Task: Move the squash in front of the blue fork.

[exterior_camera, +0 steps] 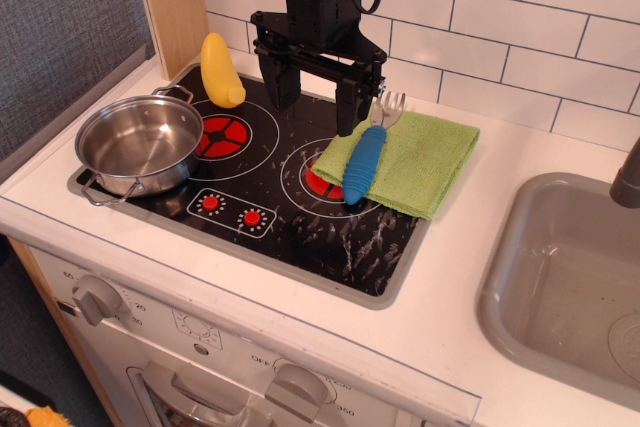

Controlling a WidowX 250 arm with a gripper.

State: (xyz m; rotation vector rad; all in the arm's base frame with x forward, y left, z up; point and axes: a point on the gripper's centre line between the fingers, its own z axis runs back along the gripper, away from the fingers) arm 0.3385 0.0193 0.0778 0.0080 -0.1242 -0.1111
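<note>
The yellow squash (pixel 220 70) lies at the back left corner of the black toy stove (pixel 300 217), narrow end toward the front. The blue fork (pixel 366 159) lies on a green cloth (pixel 420 159) over the right burner, silver tines pointing to the back wall. My gripper (pixel 314 99) hangs above the back middle of the stove, between squash and fork, with its two black fingers spread wide apart and nothing between them. Its right finger stands just left of the fork's tines.
A steel pot (pixel 140 144) sits on the front left of the stove, over part of the left burner. A grey sink (pixel 570 282) is at the right. A wooden panel (pixel 172 2) and a white tiled wall stand behind.
</note>
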